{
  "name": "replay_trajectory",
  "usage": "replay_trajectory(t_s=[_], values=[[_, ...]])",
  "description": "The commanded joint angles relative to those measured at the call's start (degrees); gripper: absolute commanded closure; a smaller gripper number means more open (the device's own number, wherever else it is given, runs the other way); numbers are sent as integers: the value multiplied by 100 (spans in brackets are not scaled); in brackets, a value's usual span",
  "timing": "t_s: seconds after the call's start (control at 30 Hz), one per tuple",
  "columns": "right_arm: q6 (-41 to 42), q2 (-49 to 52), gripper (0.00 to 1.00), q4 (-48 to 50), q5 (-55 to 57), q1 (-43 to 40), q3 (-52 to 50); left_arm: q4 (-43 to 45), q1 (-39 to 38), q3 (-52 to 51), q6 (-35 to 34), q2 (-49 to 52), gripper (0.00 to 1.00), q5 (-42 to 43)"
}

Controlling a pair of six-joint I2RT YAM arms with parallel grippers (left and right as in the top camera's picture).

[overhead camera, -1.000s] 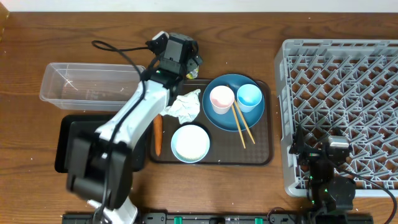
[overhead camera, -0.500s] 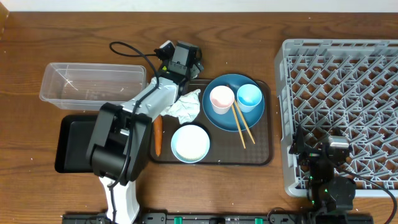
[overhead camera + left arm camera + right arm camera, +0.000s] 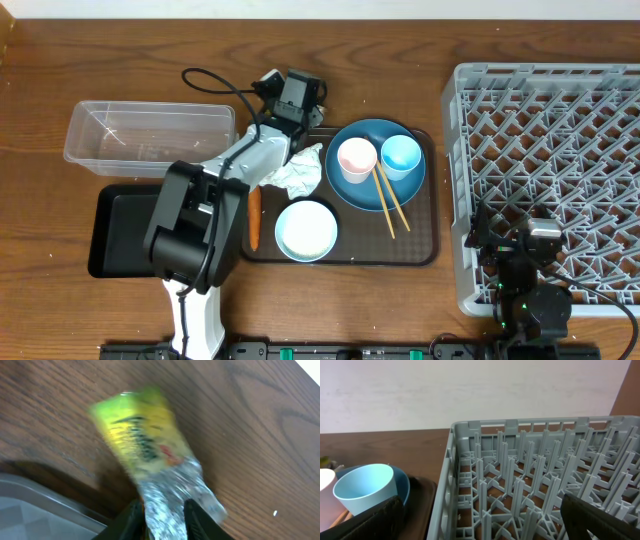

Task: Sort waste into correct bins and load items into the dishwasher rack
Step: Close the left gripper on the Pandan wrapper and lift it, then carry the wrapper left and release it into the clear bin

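In the left wrist view my left gripper [image 3: 165,520] is closing on the silver end of the yellow-green snack wrapper [image 3: 145,445], just above the wooden table. Overhead, that gripper [image 3: 297,100] sits at the brown tray's back left corner and hides the wrapper. The crumpled tissue [image 3: 297,170] and carrot [image 3: 253,218] lie on the tray's left side. On the blue plate [image 3: 360,195] are the pink cup [image 3: 356,158], light blue cup [image 3: 401,155] and chopsticks [image 3: 388,205]. The white bowl [image 3: 306,229] stands in front of the plate. My right gripper [image 3: 485,520] stands wide open at the grey rack's [image 3: 560,150] near left edge.
The clear tub [image 3: 150,135] lies at the left, with the black tray [image 3: 120,230] in front of it. The brown serving tray [image 3: 420,250] holds the dishes between bins and rack. The left arm's cable loops over the table behind the tub.
The left jaws are closing on the wrapper's end, after the left arm came down at the tray's back corner. The right arm has not moved.
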Motion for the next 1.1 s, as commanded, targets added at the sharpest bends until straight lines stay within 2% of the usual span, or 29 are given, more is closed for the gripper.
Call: replay_trajectory(t_s=[0.0, 0.13, 0.2, 0.47, 0.77, 0.9, 1.07], values=[[35, -24, 1, -4, -7, -9, -24, 4, -63, 101, 72, 46, 75, -31], [35, -24, 1, -4, -7, -9, -24, -76, -109, 98, 72, 46, 81, -31], [35, -24, 1, -4, -7, -9, -24, -177, -111, 101, 72, 46, 93, -31], [35, -24, 1, -4, -7, -9, -24, -105, -105, 103, 72, -131, 94, -46], [35, -24, 1, -4, -7, -9, -24, -223, -31, 101, 557, -1410, 94, -273], [35, -24, 1, -4, -7, -9, -24, -857, -28, 101, 595, -2100, 94, -1143], [35, -24, 1, -4, -7, -9, -24, -2271, 48, 101, 592, -2780, 94, -2055]])
